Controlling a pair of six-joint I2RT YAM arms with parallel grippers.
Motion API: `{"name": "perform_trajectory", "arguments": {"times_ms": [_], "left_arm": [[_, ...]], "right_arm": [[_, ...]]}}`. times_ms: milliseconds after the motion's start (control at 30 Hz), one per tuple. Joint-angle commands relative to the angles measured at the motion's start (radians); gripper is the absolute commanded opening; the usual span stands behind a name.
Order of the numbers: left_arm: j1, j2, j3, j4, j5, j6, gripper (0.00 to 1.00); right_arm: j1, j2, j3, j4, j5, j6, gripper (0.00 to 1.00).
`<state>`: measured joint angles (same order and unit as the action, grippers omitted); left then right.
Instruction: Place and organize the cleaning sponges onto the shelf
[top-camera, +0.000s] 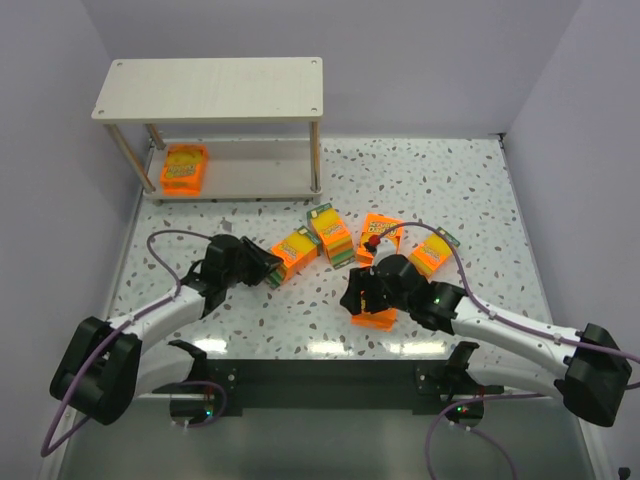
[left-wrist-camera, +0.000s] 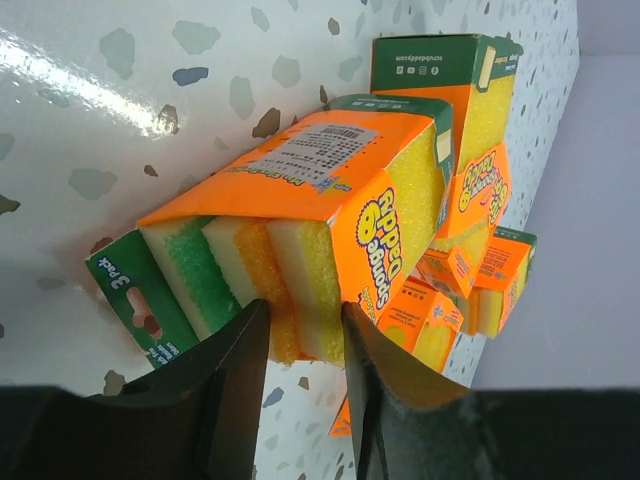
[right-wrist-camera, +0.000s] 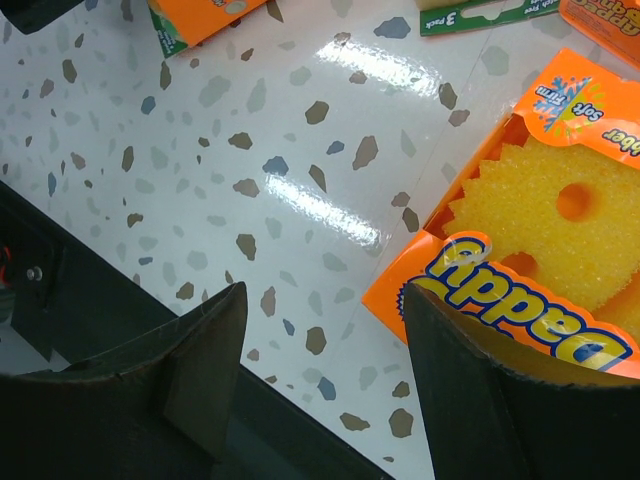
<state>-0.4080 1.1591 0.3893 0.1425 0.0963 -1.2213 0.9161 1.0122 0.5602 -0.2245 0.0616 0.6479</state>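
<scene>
**Sponge packs on the counter, one on the shelf**

Two-tier shelf of pale wood-grain boards on thin wooden legs (top-camera: 210, 88), at the far left of the white speckled counter (top-camera: 480, 190). Carries one flat bright-orange sponge pack (top-camera: 184, 168) at the left end of its lower board.

Left tool (top-camera: 270, 272), near the middle of the counter. Has its fingertips at the near end of a thick bright-orange cardboard pack of yellow, orange and green sponges (left-wrist-camera: 330, 190), which lies on its side on the counter. Fingers (left-wrist-camera: 235, 390) appear to meet the sponge ends. Cannot tell whether clenched.

Right tool (right-wrist-camera: 325, 300), to the right of the left one. Stands released, jaws wide, with bare counter between them. Hovers over a flat orange pack with a ring-shaped yellow sponge (right-wrist-camera: 540, 210); covers that pack's near edge with its right finger.

Beyond both tools, three more packs on the counter. Thick pack with a green header (top-camera: 332, 235), just right of the one at the left tool. Then another flat orange pack (top-camera: 381, 236), and a smaller thick pack (top-camera: 432, 254) furthest right.
</scene>
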Motion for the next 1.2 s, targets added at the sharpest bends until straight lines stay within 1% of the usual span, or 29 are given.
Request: {"name": "perform_trajectory", "arguments": {"times_ms": [0,33,67,200,367,533,600,700,800,833,900,933,967,1000,1167], "left_arm": [[-0.005,-0.056,0.055,-0.066,-0.015,0.02,0.41],[-0.005,-0.067,0.069,-0.078,-0.018,0.023,0.42],[-0.005,-0.07,0.077,-0.101,-0.024,0.034,0.47],[-0.006,-0.041,0.095,-0.126,-0.037,0.046,0.54],[-0.005,0.004,0.089,-0.094,-0.003,0.04,0.55],[-0.005,0.022,0.1,-0.078,-0.004,0.037,0.55],[-0.005,0.033,0.103,-0.072,-0.03,0.037,0.55],[-0.003,0.074,0.106,-0.029,-0.032,0.039,0.5],[-0.003,0.141,0.112,0.018,-0.006,0.046,0.31],[-0.003,0.158,0.115,0.023,0.0,0.049,0.21],[-0.003,0.194,0.112,0.042,0.013,0.06,0.12],[-0.003,0.201,0.111,0.043,0.013,0.062,0.05],[-0.003,0.205,0.106,0.046,0.013,0.065,0.02],[-0.003,0.203,0.102,0.049,0.011,0.066,0.0],[-0.003,0.18,0.085,0.025,0.002,0.08,0.0]], "right_arm": [[0.0,-0.017,-0.002,0.02,0.006,0.012,0.67],[-0.002,-0.014,0.0,0.02,0.007,0.012,0.67],[0.0,-0.014,0.0,0.02,0.009,0.012,0.67],[0.0,-0.004,0.004,0.024,0.009,0.009,0.67],[0.0,-0.004,0.003,0.022,0.012,0.007,0.67],[0.0,-0.009,0.003,0.014,0.021,0.007,0.68],[0.0,-0.009,0.003,0.014,0.024,0.007,0.67],[0.0,-0.004,0.006,0.016,0.02,0.009,0.68],[0.0,-0.009,0.006,0.013,0.02,0.012,0.67],[0.0,-0.017,0.006,0.01,0.021,0.012,0.67],[0.001,-0.027,0.006,-0.001,0.024,0.013,0.67],[0.0,-0.032,0.003,-0.003,0.026,0.013,0.67],[0.0,-0.041,0.001,-0.004,0.026,0.013,0.67],[0.0,-0.046,-0.002,-0.007,0.026,0.015,0.67],[0.001,-0.053,-0.011,-0.006,0.026,0.018,0.67]]}}
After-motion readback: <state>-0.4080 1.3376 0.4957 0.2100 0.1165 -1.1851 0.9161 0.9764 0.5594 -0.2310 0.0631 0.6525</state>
